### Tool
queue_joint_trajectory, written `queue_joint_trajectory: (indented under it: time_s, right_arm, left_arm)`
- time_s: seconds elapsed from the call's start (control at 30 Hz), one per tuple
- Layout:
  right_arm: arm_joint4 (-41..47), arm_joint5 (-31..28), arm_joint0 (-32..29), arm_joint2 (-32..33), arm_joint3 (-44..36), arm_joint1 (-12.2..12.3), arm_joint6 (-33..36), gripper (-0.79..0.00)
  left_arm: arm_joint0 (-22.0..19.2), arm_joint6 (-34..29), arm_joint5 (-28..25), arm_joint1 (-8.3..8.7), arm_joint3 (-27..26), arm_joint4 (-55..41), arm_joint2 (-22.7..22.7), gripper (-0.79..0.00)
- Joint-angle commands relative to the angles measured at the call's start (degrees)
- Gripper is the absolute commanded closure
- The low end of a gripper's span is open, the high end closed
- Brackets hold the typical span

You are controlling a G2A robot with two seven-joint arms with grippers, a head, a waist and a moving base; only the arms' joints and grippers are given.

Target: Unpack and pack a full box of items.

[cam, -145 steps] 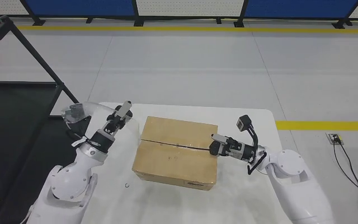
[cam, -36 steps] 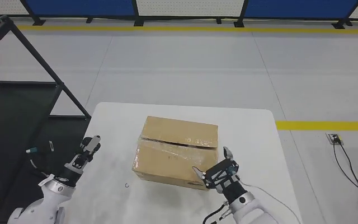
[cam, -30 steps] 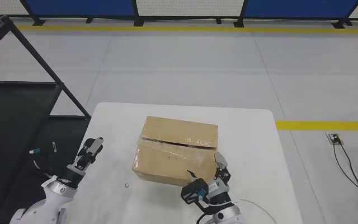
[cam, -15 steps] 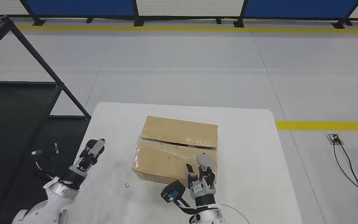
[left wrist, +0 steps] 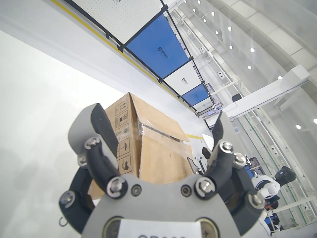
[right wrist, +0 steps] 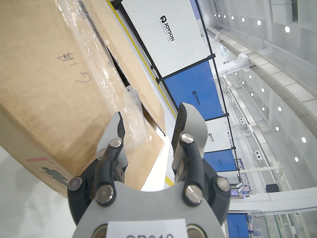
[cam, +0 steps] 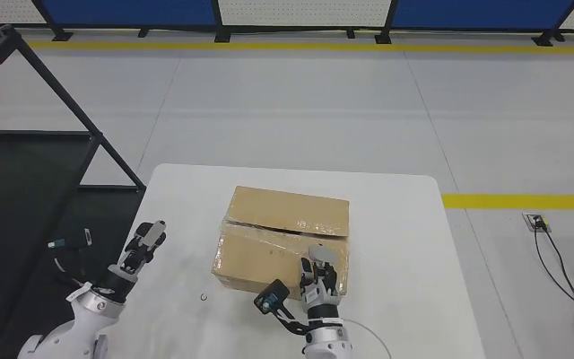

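Note:
A brown cardboard box (cam: 269, 247) stands mid-table, its top flaps shut along a slit, taped seam (cam: 285, 229). My right gripper (cam: 321, 266) is at the box's near right corner, open. In the right wrist view the right gripper (right wrist: 151, 125) points along the box top (right wrist: 49, 70), with a loose curl of clear tape (right wrist: 133, 117) between its fingers. My left gripper (cam: 151, 235) hovers over the table left of the box, open and holding nothing. In the left wrist view the left gripper (left wrist: 161, 130) faces the box's end (left wrist: 153, 154).
A small metal ring (cam: 204, 297) lies on the white table (cam: 395, 206) near the box's front left corner. A black frame (cam: 54, 99) stands beyond the table's left side. Bare tabletop lies right of and behind the box.
The right arm has swung from the table's right side to the near edge, its gripper ending at the box's near right corner. The left arm drew back to the near left.

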Motion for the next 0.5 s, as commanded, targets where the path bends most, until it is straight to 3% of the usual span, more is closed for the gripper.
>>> queue_joint_trajectory:
  time_s: [0.0, 0.2, 0.47]
  right_arm:
    - [-0.3, -0.2, 0.2, 0.2, 0.5, -0.4, 0.4, -0.403]
    - [-1.0, -0.8, 0.4, 0.7, 1.9, -1.7, 1.5, -0.422]
    - [-1.9, -2.5, 0.4, 1.2, 3.2, -3.3, 1.9, -0.379]
  left_arm:
    - [-0.1, -0.1, -0.1, 0.02, 0.1, -0.1, -0.1, -0.785]
    - [-0.5, -0.4, -0.3, 0.06, 0.6, -0.3, -0.1, -0.785]
    - [-1.1, -0.7, -0.5, 0.11, 1.1, -0.5, -0.1, -0.785]
